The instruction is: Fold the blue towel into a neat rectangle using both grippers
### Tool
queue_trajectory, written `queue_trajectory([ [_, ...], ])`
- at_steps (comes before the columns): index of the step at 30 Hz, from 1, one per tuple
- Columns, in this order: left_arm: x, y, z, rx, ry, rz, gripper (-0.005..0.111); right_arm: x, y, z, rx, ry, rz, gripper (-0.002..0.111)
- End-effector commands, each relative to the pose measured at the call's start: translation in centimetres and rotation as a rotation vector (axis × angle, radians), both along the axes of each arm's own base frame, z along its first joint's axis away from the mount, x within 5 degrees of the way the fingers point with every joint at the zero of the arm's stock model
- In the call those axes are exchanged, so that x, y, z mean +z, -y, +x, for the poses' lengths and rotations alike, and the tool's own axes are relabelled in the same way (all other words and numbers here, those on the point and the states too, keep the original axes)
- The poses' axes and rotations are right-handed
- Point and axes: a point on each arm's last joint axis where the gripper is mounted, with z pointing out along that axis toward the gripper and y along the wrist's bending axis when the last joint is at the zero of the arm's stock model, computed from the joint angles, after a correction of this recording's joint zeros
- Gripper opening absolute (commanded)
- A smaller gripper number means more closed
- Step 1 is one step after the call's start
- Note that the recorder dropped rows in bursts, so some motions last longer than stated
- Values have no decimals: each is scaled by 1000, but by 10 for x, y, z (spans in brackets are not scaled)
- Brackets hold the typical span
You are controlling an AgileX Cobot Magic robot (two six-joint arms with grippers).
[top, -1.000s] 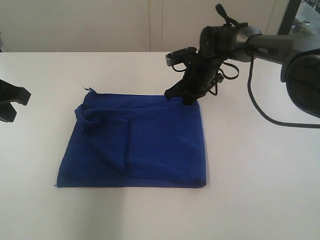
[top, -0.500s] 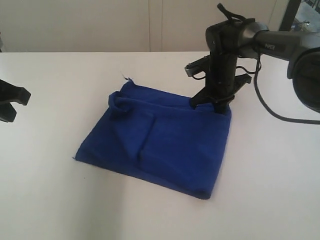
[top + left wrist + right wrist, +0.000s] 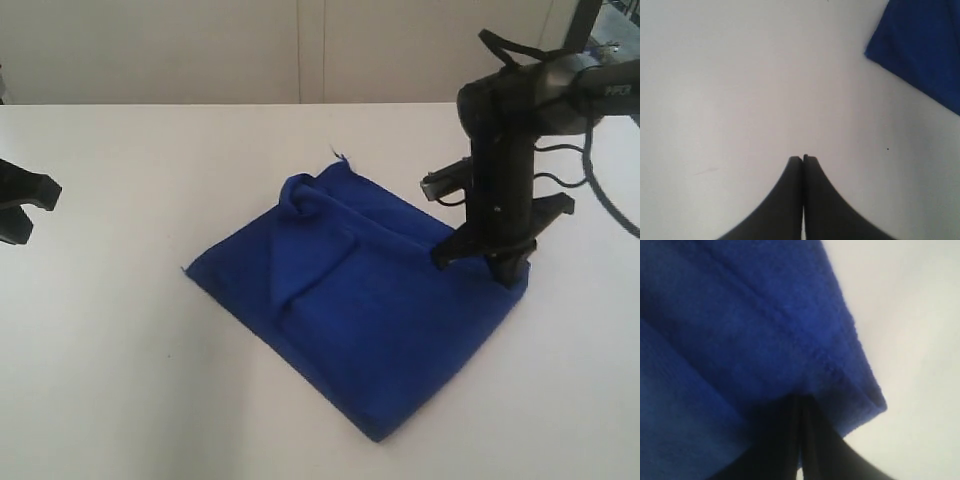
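The blue towel (image 3: pixel 370 320) lies folded on the white table, turned diagonally, with a bunched, wrinkled corner at its far end (image 3: pixel 305 198). My right gripper (image 3: pixel 480 262) stands on the towel's right corner, pointing down. In the right wrist view its black jaws are closed together at the towel's (image 3: pixel 740 315) hemmed edge (image 3: pixel 801 401), the tips sunk into the cloth. My left gripper (image 3: pixel 22 205) rests at the table's left edge, well away from the towel. Its jaws are pressed together over bare table (image 3: pixel 803 158), and one towel corner (image 3: pixel 920 45) shows in the left wrist view.
The white table (image 3: pixel 150 400) runs back to a pale wall (image 3: pixel 200 50). The right arm's black cable (image 3: pixel 600 200) loops above the table at the right. A dark frame (image 3: pixel 580 25) stands at the back right.
My right gripper has travelled right and toward the front, dragging the towel's corner along. The whole towel slid right and rotated from square-on to diagonal. The left gripper stayed still.
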Motion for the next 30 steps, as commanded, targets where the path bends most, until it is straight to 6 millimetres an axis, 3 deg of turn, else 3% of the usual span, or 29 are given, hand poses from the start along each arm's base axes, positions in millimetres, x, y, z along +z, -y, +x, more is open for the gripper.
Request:
queue_trajectory([
  [1,2,1,-3,0,-3,-12,0,2,12,-40,-65,-27,9,0],
  [7,2,1,-3,0,-3,-12,0,20,20,-78,-67,44,60,0],
  [12,2,1,-3,0,-3,-12,0,50,17,-71,-54,225,135,0],
  [17,2,1,-3,0,-3,-12,0,79,-2,-37,-75,440,314,0],
  [20,2,1,-3,0,-3,-12,0,84,-17,-14,-68,484,418,0],
  [24,2,1,-3,0,-3,-12,0,80,-33,18,-38,504,502,0],
  [30,2,1,-3,0,-3,-12,0,53,-46,64,-1,522,504,0],
])
